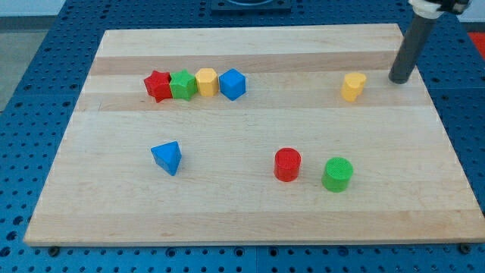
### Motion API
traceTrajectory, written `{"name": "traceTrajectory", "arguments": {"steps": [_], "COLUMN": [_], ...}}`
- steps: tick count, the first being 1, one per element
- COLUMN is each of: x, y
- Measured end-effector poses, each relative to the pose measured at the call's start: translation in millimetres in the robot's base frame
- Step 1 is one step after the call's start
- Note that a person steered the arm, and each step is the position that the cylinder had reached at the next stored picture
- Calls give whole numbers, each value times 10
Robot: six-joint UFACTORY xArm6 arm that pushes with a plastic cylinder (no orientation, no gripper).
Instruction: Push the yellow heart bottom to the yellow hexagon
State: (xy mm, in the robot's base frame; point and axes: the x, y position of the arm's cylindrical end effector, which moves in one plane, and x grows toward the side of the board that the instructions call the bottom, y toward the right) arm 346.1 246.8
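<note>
My tip (399, 79) is the blunt lower end of a smooth dark rod with no jaws, so it holds nothing; it stands on the pale wooden board (250, 205) just to the right of the yellow heart (352, 86), apart from it. Far to its left the yellow hexagon (206, 81) sits in a tight row between the green star (183, 84) and the blue cube (233, 83), with the red star (158, 86) at the end. Lower left of my tip are the ribbed green cylinder (337, 174), the red cylinder (287, 164) and, further, the blue wedge (167, 157).
</note>
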Motion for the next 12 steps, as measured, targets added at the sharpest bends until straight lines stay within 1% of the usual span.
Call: {"name": "traceTrajectory", "arguments": {"steps": [3,4,5,6,7,8,9,10,12], "x": [100,247,516,621,608,567,387,293,516], "y": [-616,-804,-848,-1004,-1068,-774,-761,-919,-1355]}}
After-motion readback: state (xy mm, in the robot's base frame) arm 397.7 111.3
